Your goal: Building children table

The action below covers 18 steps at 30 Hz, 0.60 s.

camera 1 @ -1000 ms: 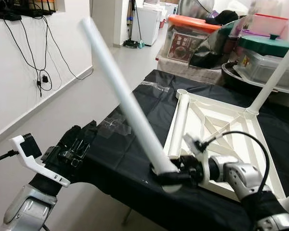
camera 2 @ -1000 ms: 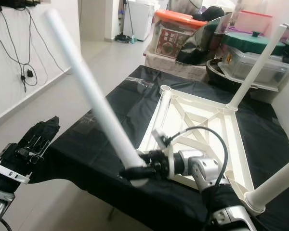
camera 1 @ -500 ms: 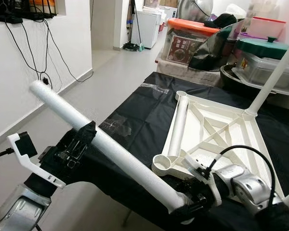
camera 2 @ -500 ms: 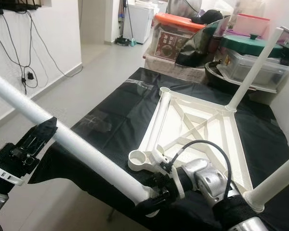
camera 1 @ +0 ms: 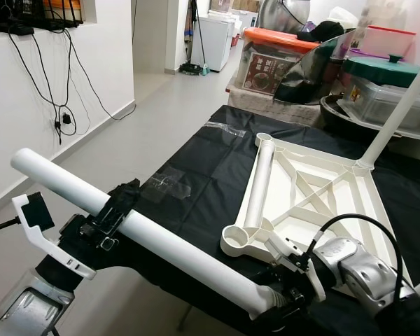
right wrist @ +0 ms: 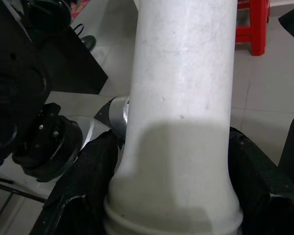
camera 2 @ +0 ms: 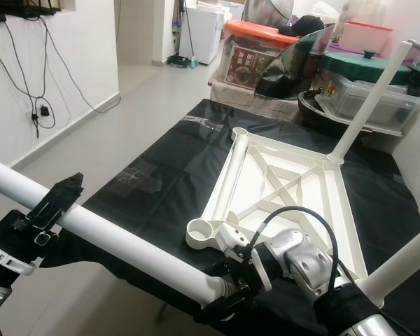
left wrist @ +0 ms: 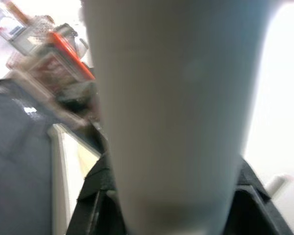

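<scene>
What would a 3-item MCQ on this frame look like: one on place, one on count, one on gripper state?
1. Where is the empty round socket of the white table frame?
A. Corner nearest the robot's left side
B. Far corner by the bins
C. Off the black cloth

2. How many legs stand upright in the frame?
A. None
B. Two
C. Four

3. How is the loose white table leg held?
A. Left gripper alone
B. Lying free on the cloth
C. Both grippers shut on it

Answers:
1 A: the open ring sits at the near corner.
2 B: one far leg, one near right leg.
3 C: left gripper grips mid-length, right gripper its end.
</scene>
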Motion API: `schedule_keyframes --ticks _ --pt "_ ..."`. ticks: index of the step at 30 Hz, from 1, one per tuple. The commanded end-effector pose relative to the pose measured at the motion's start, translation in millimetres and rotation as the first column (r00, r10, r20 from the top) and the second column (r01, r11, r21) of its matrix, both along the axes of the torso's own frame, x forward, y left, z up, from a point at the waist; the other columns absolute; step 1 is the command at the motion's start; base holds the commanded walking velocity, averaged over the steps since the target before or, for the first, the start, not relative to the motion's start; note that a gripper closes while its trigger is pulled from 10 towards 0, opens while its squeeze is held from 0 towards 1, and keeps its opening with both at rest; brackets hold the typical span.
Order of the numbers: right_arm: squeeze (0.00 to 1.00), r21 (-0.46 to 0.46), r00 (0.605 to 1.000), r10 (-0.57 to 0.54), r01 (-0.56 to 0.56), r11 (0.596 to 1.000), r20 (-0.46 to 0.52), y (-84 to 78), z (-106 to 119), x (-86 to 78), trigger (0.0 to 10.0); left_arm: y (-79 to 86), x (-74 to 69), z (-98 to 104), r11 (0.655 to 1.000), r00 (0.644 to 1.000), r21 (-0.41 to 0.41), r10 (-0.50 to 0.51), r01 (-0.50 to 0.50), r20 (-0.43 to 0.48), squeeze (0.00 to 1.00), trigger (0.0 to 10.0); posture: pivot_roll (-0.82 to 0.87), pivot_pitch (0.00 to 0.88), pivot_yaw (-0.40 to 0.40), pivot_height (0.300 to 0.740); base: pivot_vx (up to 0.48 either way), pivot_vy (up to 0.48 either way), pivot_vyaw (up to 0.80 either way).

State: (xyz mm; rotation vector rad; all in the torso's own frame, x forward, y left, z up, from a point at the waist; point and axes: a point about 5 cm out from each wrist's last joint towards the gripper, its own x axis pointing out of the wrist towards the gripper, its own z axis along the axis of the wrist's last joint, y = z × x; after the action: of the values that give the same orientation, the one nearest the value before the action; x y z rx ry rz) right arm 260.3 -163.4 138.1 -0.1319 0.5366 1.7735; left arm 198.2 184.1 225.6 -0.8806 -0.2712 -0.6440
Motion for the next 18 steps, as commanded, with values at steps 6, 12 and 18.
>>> schedule_keyframes --ticks 6,12,18 --pt "0.00 0.009 1.000 0.006 -0.006 1.000 0.031 -0.2 5.9 6.1 0.0 -0.2 -0.3 -0.3 1.000 1.000 -0.013 0.008 -0.008 -0.014 0.00 0.0 0.20 0.005 -0.126 0.740 0.000 0.000 0.00" --pt "0.00 0.041 0.999 -0.007 0.005 0.999 0.045 1.7 10.4 10.3 0.0 2.4 0.9 -0.4 0.999 1.000 -0.029 0.024 -0.024 -0.020 0.00 0.0 0.20 0.004 -0.127 0.740 0.000 0.000 0.00" --pt "1.00 0.123 0.991 -0.110 0.100 0.987 0.072 7.5 18.2 21.3 10.0 7.6 2.6 1.6 0.997 0.998 -0.054 0.057 -0.058 -0.020 0.00 0.0 0.20 0.000 -0.127 0.740 0.000 0.000 0.00"
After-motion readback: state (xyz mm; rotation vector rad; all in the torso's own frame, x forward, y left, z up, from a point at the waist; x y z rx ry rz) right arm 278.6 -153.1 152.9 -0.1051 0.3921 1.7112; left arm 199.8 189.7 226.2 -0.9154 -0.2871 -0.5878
